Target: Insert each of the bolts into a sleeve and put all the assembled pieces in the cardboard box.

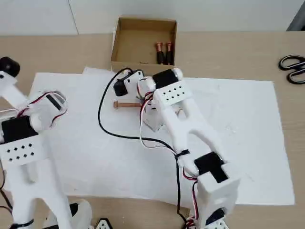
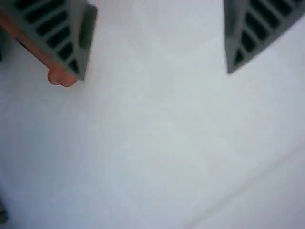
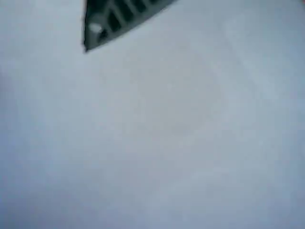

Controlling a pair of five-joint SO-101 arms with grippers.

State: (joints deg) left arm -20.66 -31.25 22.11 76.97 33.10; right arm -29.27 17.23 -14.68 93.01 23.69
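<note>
A copper-coloured bolt [image 1: 127,104] lies on the white paper [image 1: 238,124] just in front of the cardboard box [image 1: 116,45]. Two assembled pieces [image 1: 164,52], orange bolts in black sleeves, lie side by side in the box. One arm [image 1: 171,95] stretches from the near right edge, and its head ends beside the loose bolt. Another arm [image 1: 28,129] stands over the paper's left part. My left gripper [image 2: 155,74] is open just above the paper, with an orange bolt [image 2: 57,76] lying along the outer side of one finger [image 2: 71,43]. Part of my right gripper [image 3: 114,21] hangs over bare paper.
Black scissors [image 1: 293,67] lie at the far right edge of the wooden table. A black cable [image 1: 119,136] loops over the paper from the middle arm. A crease or sheet edge [image 2: 248,186] crosses the paper near my left gripper.
</note>
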